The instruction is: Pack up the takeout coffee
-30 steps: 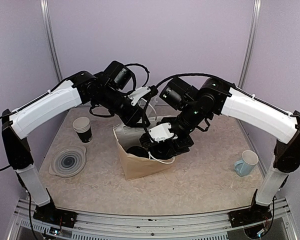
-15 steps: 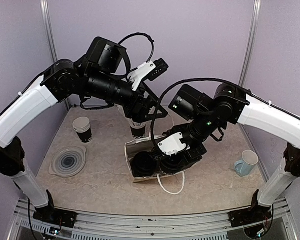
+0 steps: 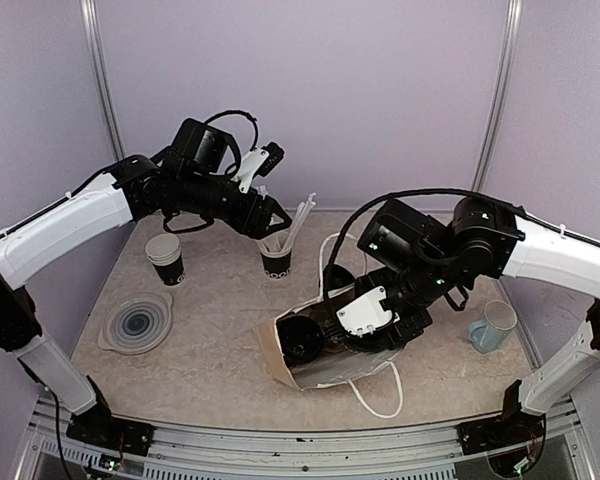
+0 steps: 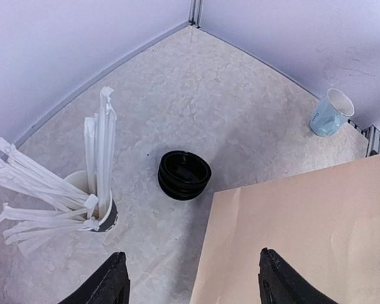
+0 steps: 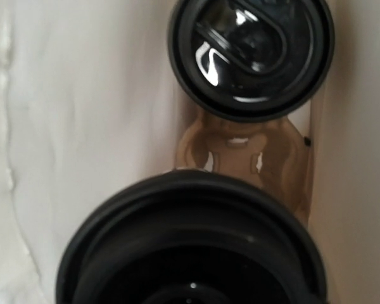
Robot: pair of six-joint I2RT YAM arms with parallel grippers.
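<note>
The left gripper (image 4: 199, 280) has just let go of the paper bag (image 4: 316, 228) and swung up and back; its fingers now stand wide apart with nothing between them, above the cup of wrapped straws (image 3: 276, 262). Without that support the bag, upright a second ago, has slid toward the right arm and lies tipped on the table. The takeout coffee (image 3: 300, 340) is inside it, black lid showing at the mouth, seated in a cardboard carrier (image 5: 240, 149). The right gripper (image 3: 369, 321) remains reached into the bag just beside the cup; its fingers are hidden, so whether it grips the cup cannot be told. The coffee looks packed, though the bag probably needs standing up again
</note>
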